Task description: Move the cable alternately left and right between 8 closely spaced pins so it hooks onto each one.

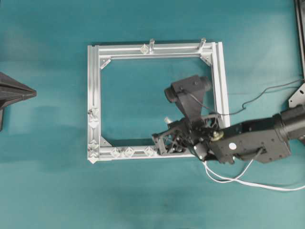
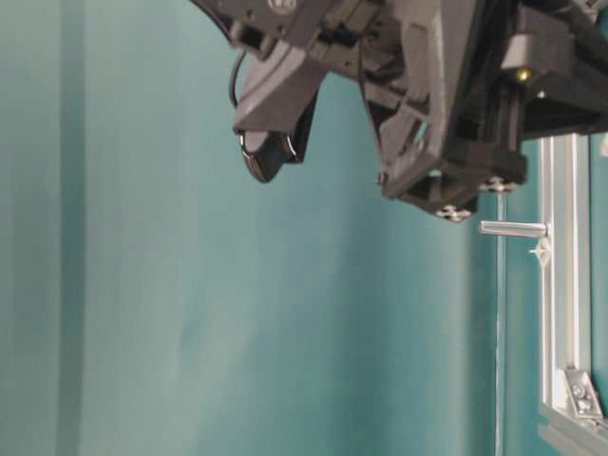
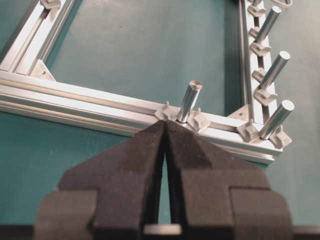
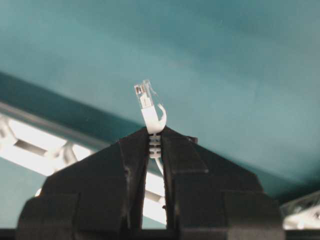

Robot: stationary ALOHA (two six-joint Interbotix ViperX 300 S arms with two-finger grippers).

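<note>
Table: teal table point(image 1: 47, 191) bearing one square aluminium frame point(image 1: 93, 95).
Cable: one white cable point(image 1: 238, 180), trailing loose over the table below the right arm; its plug end is up in the right claw, above the frame's lower right corner.
Right claw: right claw point(image 4: 155, 135) clamped on the ribbed boot just behind the clear plug point(image 4: 144, 94), which sticks out past the tips.
Left claw: left claw point(image 3: 165, 131) closed, empty, at the far left, apart from the frame.
Handling: likely light, limp, fairly slick; it should bend easily round a pin but needs tension to stay hooked. The stiff boot by the plug seems the best hold.
Pins: seven pins point(image 1: 94, 115) countable overhead on the frame; more may hide under the arm.
Posts: two upright posts point(image 1: 151, 46) on the top rail.
</note>
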